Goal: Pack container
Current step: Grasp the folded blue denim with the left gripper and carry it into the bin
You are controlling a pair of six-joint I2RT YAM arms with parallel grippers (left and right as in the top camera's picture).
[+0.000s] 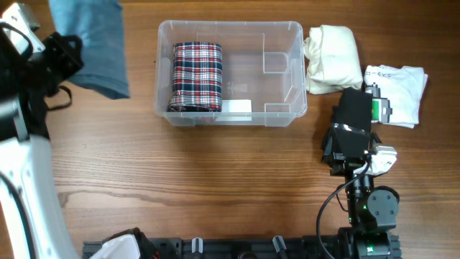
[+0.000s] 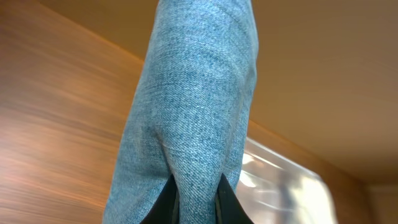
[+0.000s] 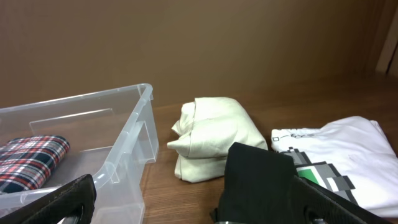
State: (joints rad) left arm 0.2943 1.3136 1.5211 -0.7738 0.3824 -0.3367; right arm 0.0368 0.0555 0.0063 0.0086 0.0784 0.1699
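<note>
The clear container (image 1: 230, 25) stands at the table's back middle. A folded plaid cloth (image 1: 195, 75) lies in its left half, beside a white label (image 1: 236, 106). My left gripper (image 1: 68, 54) is shut on a blue denim cloth (image 1: 93, 43) and holds it in the air left of the container. In the left wrist view the denim (image 2: 193, 93) hangs between the fingers (image 2: 198, 193), with the container (image 2: 280, 180) blurred behind. My right gripper (image 1: 352, 122) is open, right of the container (image 3: 124, 143). A folded black cloth (image 3: 261, 180) lies between its jaws (image 3: 202, 199), near the right finger.
A folded cream cloth (image 1: 332, 57) lies right of the container, and it also shows in the right wrist view (image 3: 214, 140). A white printed T-shirt (image 1: 395, 93) lies further right (image 3: 336, 146). Something white (image 1: 118, 244) sits at the front left edge.
</note>
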